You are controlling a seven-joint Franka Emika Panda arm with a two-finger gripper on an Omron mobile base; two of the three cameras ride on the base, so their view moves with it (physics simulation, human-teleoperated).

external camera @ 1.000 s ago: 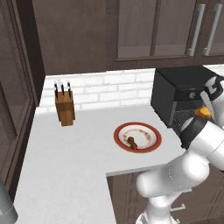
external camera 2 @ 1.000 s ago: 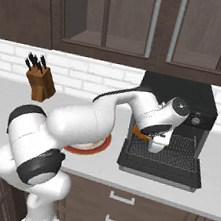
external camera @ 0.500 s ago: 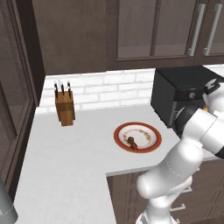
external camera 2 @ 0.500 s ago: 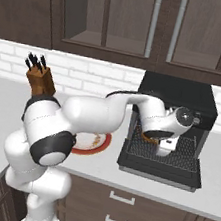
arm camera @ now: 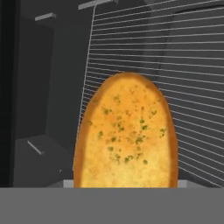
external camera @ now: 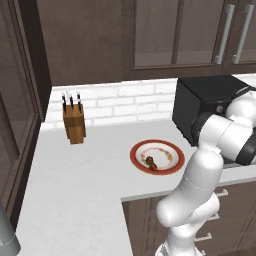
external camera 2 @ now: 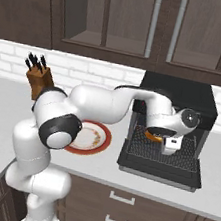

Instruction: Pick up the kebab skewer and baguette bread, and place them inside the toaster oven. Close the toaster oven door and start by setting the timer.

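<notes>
Dark wooden cabinets hang above a pale grey counter (external camera: pixel 75 180) backed by white brick tile. On its right end stands the black boxy toaster oven (external camera 2: pixel 177 100), its wide flat black door (external camera 2: pixel 159 167) folded down in front and the wire rack (arm camera: pixel 192 87) showing inside. The white arm reaches into the oven mouth, and the gripper (external camera 2: pixel 171 141) sits just over the rack. Its jaws stand partly apart around the short golden-orange baguette bread (arm camera: pixel 127 135), which rises in front of the hand camera with the rack behind it; I judge the loaf is held, not yet let go. Left of the oven lies a round red-rimmed plate (external camera: pixel 172 150), and on it the thin kebab skewer (external camera: pixel 150 162) with dark red-brown chunks. A brown wooden knife block (external camera: pixel 74 122) stands well apart by the wall.

By my reckoning, step 1 of 4 is nearly done: the bread needs releasing. Left are fetching the skewer, shutting the door and setting the timer.
</notes>
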